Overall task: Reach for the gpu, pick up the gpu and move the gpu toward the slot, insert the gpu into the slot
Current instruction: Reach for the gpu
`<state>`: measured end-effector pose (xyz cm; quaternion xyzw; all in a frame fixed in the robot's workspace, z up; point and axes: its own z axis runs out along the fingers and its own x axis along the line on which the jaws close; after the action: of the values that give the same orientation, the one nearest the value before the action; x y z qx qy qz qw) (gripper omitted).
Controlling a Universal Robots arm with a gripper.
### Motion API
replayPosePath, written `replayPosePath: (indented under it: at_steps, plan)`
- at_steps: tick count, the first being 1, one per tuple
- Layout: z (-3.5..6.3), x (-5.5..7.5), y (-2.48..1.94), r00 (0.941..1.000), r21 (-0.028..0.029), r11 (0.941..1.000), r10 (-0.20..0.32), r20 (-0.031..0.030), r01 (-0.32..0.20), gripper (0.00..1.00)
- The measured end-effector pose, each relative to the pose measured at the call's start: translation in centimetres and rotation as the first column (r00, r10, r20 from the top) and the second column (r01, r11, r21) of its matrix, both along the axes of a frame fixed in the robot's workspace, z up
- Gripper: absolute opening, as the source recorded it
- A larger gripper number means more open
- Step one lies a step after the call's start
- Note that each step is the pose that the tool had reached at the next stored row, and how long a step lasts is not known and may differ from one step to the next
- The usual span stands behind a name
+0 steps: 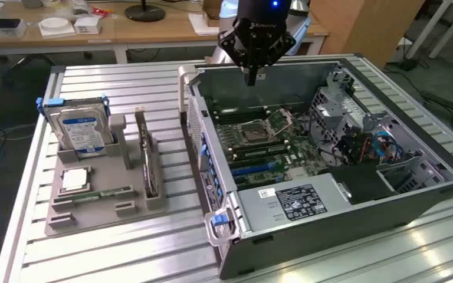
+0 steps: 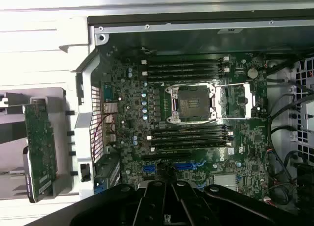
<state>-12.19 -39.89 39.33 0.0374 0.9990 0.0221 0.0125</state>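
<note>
Gpu [image 1: 147,160]: it stands on its long edge in a gray holder tray [image 1: 101,207], on the exterior view's left of the computer case [image 1: 415,194]. Nothing touches it. In the wrist view the gpu [image 2: 40,142] shows its green board side.
Neighbours in the tray: a hard drive [image 1: 81,127] stands upright just beside the gpu. A memory stick [image 1: 104,193] lies flat near the gpu's near end, with a small square pale chip [image 1: 75,178] beside it.
In the way: the side wall [image 1: 197,127] of the case rises between the tray and the motherboard [image 1: 270,138].
Inside the case: the motherboard [image 2: 196,138] lies flat, with an open processor socket [image 2: 192,102] between rows of black memory slots. A blue slot [image 2: 189,165] sits near the gripper. Cables and a drive cage fill the exterior view's right part.
Gripper [image 1: 252,78]: it hangs over the motherboard in the open case, well apart from the gpu. The jaws are closed together and hold nothing. In the wrist view the gripper [image 2: 167,194] is black, above the motherboard.
Table [image 1: 132,253]: ribbed aluminium, it carries both tray and case.
Background: a wooden desk [image 1: 144,32] with white boxes and a black round base.
Writing: the hard drive has a blue and white label, and the power supply [image 1: 305,200] has a white sticker beside a black one. A short pale word is on the gripper body. None of them can be read.
</note>
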Motion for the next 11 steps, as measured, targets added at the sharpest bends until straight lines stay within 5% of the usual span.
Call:
replayPosePath:
  at_steps: [11]
  plan:
    - [0.00,-0.78,0.00,1.0000,-0.0001,1.0000,0.000,0.0000,0.000,0.10]
